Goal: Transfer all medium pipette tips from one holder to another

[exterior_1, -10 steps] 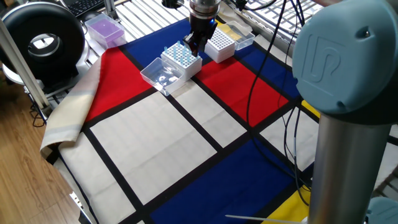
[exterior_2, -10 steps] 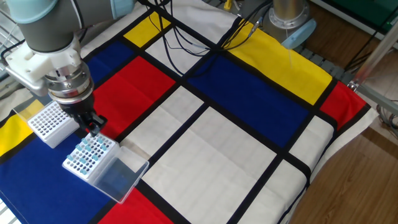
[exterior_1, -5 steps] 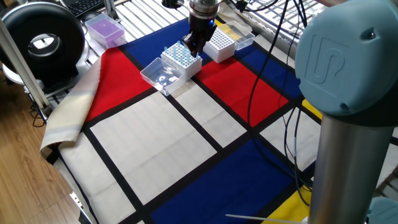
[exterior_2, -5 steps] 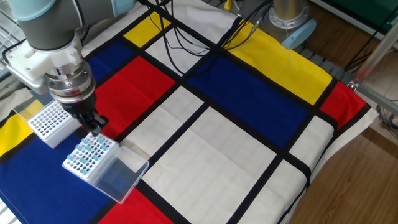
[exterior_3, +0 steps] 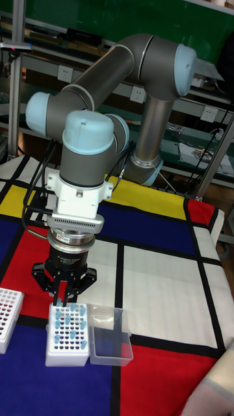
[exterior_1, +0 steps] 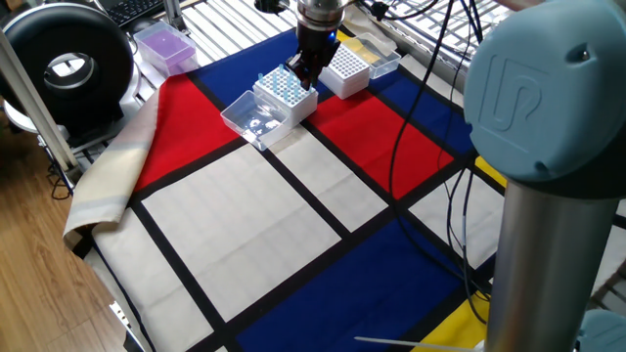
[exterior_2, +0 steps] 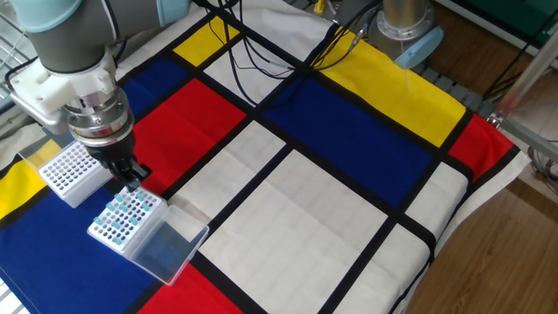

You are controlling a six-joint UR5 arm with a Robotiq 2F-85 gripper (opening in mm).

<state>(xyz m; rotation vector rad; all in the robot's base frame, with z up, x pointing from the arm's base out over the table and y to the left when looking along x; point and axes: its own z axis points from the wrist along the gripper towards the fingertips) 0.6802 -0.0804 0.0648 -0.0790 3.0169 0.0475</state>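
I see the grey and pale-blue jointed arm (exterior_3: 123,84) bent over from its base at the far side of the worktop, its wrist pointing straight down. The black two-finger pincer (exterior_3: 63,300) hangs directly above the white rectangular tip holder (exterior_3: 68,334) whose clear hinged lid (exterior_3: 109,334) lies open beside it. The fingers sit drawn close together at the holder's far edge, tips just over the rack; I cannot tell whether they grip anything.

The tiny pale-blue translucent pipette tips (exterior_2: 125,212) stand upright in rows in that holder, near the worktop's edge on a blue panel of the red, blue, yellow and white block-patterned cloth (exterior_2: 340,201). Just beside it sits a second white holder with a grid of dark holes (exterior_2: 65,171).

On the big blue joint cap (exterior_1: 536,83) in one fixed view, I read a raised "UR" logo.
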